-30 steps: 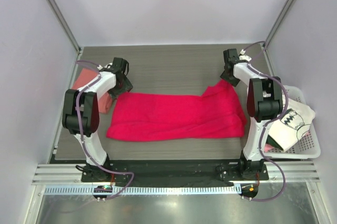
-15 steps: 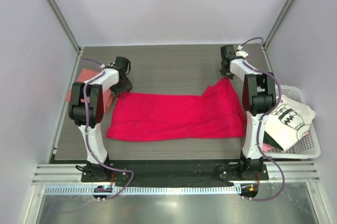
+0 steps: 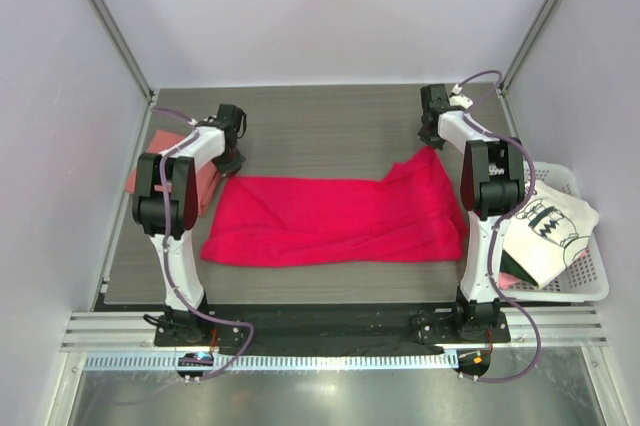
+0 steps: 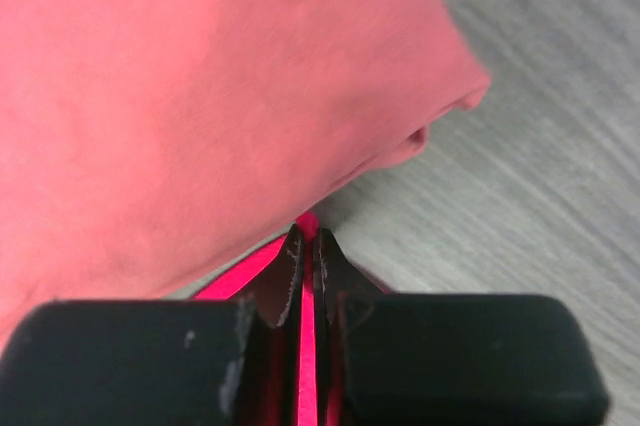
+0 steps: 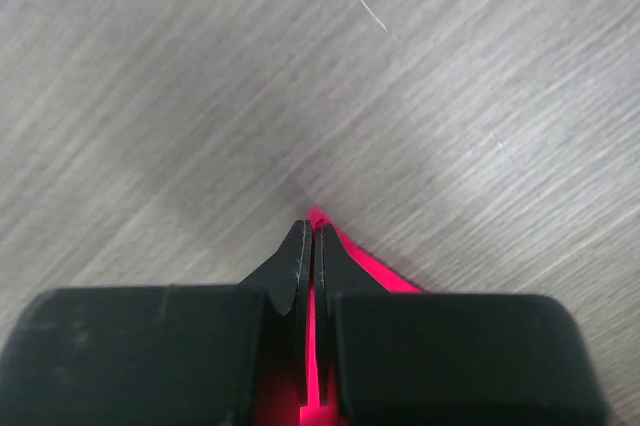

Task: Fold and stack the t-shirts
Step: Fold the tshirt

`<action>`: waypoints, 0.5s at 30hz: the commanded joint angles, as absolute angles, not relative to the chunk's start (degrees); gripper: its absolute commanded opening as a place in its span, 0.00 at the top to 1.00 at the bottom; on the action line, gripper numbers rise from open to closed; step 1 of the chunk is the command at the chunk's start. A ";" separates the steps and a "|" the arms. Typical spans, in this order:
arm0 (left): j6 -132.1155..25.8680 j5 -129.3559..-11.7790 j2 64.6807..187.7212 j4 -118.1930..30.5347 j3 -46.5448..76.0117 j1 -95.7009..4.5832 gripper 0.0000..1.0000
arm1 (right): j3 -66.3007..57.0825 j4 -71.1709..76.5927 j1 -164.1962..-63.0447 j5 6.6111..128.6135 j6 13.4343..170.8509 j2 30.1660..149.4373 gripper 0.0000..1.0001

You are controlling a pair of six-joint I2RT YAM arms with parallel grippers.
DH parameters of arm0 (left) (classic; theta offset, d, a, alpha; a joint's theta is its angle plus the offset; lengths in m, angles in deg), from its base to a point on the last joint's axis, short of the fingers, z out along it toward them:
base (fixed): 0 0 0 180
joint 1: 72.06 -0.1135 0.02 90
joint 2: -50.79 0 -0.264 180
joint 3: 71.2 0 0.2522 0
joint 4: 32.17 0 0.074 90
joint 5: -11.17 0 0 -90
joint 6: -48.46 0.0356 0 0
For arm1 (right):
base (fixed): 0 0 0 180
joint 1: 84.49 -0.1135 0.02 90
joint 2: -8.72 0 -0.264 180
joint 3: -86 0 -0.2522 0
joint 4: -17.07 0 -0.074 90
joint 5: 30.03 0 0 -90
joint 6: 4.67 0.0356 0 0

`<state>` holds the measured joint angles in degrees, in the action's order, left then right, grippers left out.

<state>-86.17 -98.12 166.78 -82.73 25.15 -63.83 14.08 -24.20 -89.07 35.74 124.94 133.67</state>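
Note:
The crimson t-shirt [image 3: 340,221] lies spread across the middle of the table, folded into a long band. My left gripper [image 3: 232,160] is shut on its far left corner, and a strip of crimson cloth [image 4: 307,346] shows between the fingers [image 4: 290,266]. My right gripper [image 3: 432,140] is shut on the far right corner, which rises to a peak; crimson cloth [image 5: 375,271] pokes out beside the closed fingertips [image 5: 308,229]. A folded salmon-pink t-shirt [image 3: 150,156] lies at the left edge, filling the upper left of the left wrist view [image 4: 200,96]. The white printed t-shirt [image 3: 555,231] sits in the basket.
A white plastic basket [image 3: 592,288] stands off the table's right edge beside the right arm. Enclosure walls and metal posts close in the back and both sides. Grey wood-grain table [image 3: 330,126] shows behind the crimson shirt.
Both grippers have shut on the crimson shirt's far corners. The left gripper shifted slightly toward the back; the shirt's far left corner is now drawn up to it.

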 commanded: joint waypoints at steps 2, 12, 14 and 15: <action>-87.42 -98.69 168.57 -83.46 30.00 -64.24 1.00 | 19.85 -23.58 -86.87 38.78 126.02 129.31 0.99; -91.81 -99.48 159.10 -87.79 31.90 -64.50 1.00 | 28.23 -30.88 -86.34 40.81 125.67 119.74 0.99; -92.34 -99.31 154.10 -86.89 29.24 -64.50 1.00 | 24.55 -30.80 -86.25 40.64 125.67 116.84 0.99; -92.61 -99.13 152.76 -86.28 27.14 -64.50 1.00 | 22.96 -30.80 -86.34 40.64 125.84 113.26 0.99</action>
